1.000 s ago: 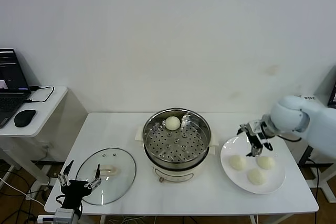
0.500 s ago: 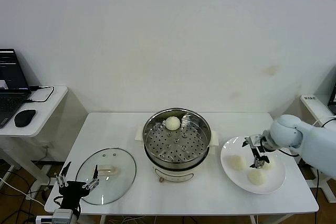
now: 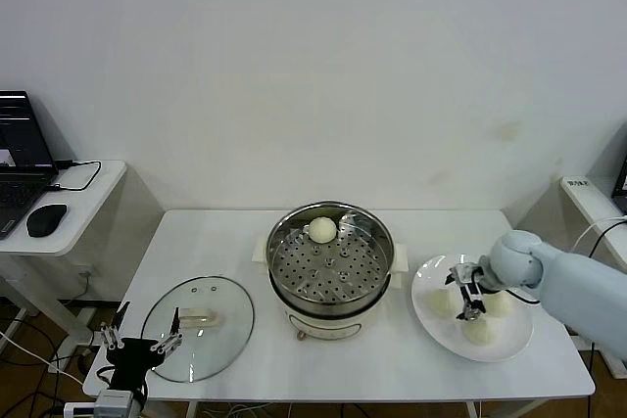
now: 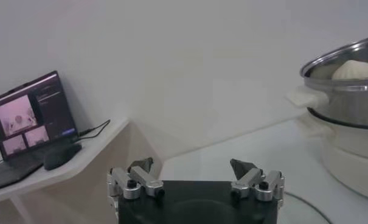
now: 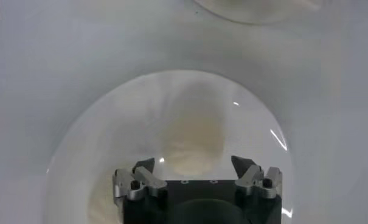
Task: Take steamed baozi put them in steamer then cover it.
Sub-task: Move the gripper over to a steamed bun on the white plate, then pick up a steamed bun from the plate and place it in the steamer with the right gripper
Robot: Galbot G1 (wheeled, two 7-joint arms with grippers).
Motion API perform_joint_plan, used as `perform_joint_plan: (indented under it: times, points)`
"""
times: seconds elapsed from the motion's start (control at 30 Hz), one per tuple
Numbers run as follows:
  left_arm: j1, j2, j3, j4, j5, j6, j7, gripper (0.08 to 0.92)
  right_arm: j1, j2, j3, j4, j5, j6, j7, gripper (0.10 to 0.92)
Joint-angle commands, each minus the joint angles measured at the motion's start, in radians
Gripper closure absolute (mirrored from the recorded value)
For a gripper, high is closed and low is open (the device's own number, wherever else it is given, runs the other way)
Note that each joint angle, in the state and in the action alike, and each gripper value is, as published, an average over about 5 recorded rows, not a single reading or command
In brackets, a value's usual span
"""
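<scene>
White rectangular table [image 3: 235,242], against the white wall. Directly on it, three things in a row. Glass lid [image 3: 198,328] with cream handle lies flat near the front edge at the robot's left end. Steamer [image 3: 330,269] on its cream cooker base stands at centre, just beside the lid, apart. White plate [image 3: 428,315] sits toward the right end, near the cooker base, not touching. Table surface shows in the left wrist view [image 4: 244,158] too, beside the steamer [image 4: 348,103].
</scene>
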Motion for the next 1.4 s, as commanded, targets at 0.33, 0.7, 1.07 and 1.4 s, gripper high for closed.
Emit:
perform_joint_plan:
  times: [0.33, 0.7, 1.07, 1.4]
  points:
    - [0.002, -0.004, 0.0, -0.004, 0.001, -0.001, 0.0, 0.177, -0.042, 0.039, 0.043, -0.048, -0.014, -0.002, 0.006, 0.426]
    - [-0.004, 0.004, 0.003, -0.016, 0.0, 0.0, 0.001, 0.177, 0.163, -0.046, -0.031, 0.032, 0.083, -0.008, -0.033, 0.46]
    - [-0.015, 0.021, 0.016, -0.02, -0.003, 0.0, 0.002, 0.177, 0.717, -0.071, -0.299, 0.186, 0.358, -0.074, -0.068, 0.448]
    - [-0.027, 0.017, 0.014, -0.028, -0.013, 0.0, 0.001, 0.177, 0.889, 0.265, -0.457, 0.229, 0.618, -0.248, 0.058, 0.445]
